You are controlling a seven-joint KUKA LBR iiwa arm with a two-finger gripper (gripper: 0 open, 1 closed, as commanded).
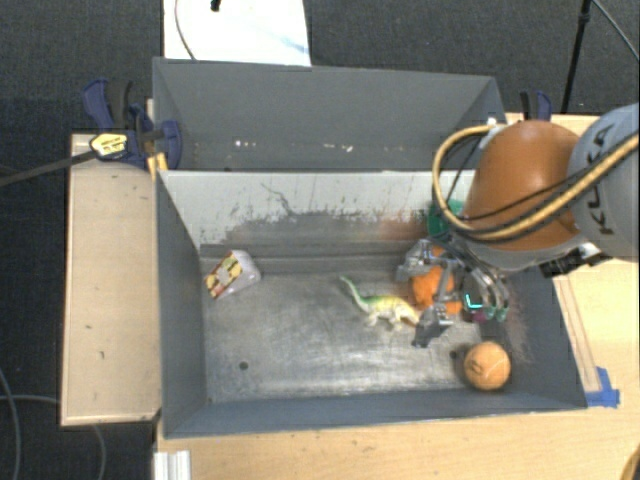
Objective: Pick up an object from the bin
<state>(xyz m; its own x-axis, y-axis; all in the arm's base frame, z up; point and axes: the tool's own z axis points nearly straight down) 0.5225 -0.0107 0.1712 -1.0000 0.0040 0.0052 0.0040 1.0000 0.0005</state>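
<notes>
You had the hand (438,313) down in the right part of the grey metal bin (300,363), between its back and front walls. The small green plastic toy dinosaur (380,306) lay just left of the hand, mid-floor. The round orange ball (487,365) sat in front of the hand, near the front right corner. The small striped cardboard packet (232,273) lay well apart at the far left.

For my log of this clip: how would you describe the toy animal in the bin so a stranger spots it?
Start at the grey bin and look at its floor, just left of the gripper in the view. There lies a small toy dinosaur, green and pale yellow. It alone is thin and long-necked; the orange ball by the front right corner is round.
</notes>
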